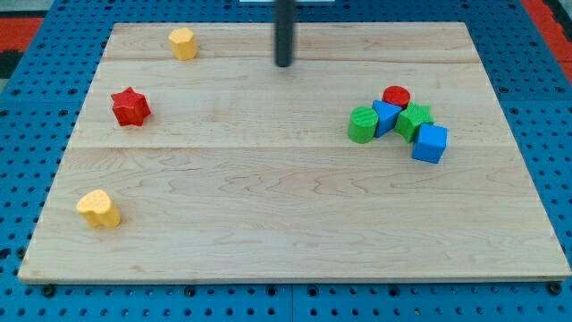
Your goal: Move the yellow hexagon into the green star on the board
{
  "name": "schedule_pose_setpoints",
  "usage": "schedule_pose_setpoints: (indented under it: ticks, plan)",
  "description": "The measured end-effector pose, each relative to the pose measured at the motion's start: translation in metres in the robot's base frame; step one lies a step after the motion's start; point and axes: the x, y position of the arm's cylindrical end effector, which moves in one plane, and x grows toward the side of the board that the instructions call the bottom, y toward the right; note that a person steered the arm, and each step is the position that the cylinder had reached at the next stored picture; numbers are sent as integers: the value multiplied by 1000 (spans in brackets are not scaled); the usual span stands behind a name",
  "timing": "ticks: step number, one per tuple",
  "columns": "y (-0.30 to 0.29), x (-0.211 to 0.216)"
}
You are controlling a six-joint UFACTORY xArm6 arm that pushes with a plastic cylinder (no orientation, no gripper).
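Observation:
The yellow hexagon (183, 43) sits near the board's top left corner. The green star (415, 119) is at the view's right, packed in a cluster with a red cylinder (397, 96), a blue triangular block (385, 116), a green cylinder (363, 125) and a blue cube (430, 143). My tip (284, 64) rests on the board near the top middle, about a hundred pixels to the right of the yellow hexagon and well left of the cluster. It touches no block.
A red star (130, 106) lies at the left. A yellow heart-shaped block (98, 208) lies at the lower left. The wooden board (286, 233) sits on a blue pegboard surface.

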Motion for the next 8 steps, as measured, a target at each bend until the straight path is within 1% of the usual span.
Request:
schedule_pose_setpoints:
  ticks: [1,2,3,4,5,6,7,8]
  plan:
    - [-20,14]
    - [-57,-55]
    - [-69,-81]
    - [-164,-75]
    - [-124,-2]
    - [-37,43]
    - [-114,34]
    - [-55,12]
